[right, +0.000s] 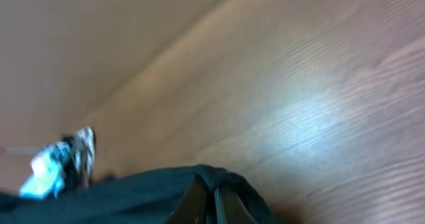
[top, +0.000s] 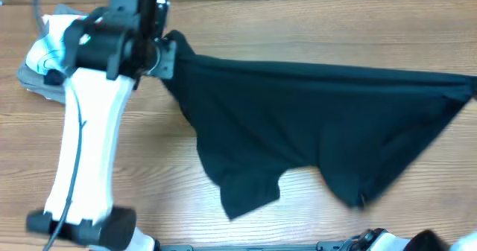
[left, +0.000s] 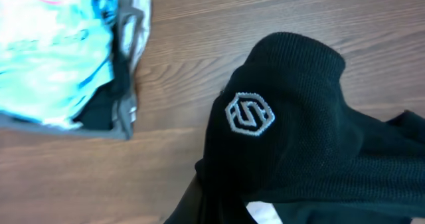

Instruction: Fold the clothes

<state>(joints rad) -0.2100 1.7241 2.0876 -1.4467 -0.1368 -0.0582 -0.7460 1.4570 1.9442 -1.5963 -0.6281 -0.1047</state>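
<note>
The black shirt (top: 313, 124) hangs stretched in the air across the table, its top edge taut from upper left to the right frame edge, its lower parts drooping. My left gripper (top: 165, 56) is shut on its left corner. In the left wrist view the cloth (left: 299, 117) bunches over the fingers (left: 222, 207) and shows a white hexagon logo (left: 250, 114). My right gripper (right: 212, 207) is shut on a fold of the black cloth (right: 133, 194). It is past the right edge of the overhead view.
A pile with a light blue printed shirt (top: 46, 51) on grey folded garments (left: 129, 84) lies at the far left of the wooden table (top: 298, 27). It also shows small in the right wrist view (right: 56, 167). The left arm (top: 86, 147) crosses the left side.
</note>
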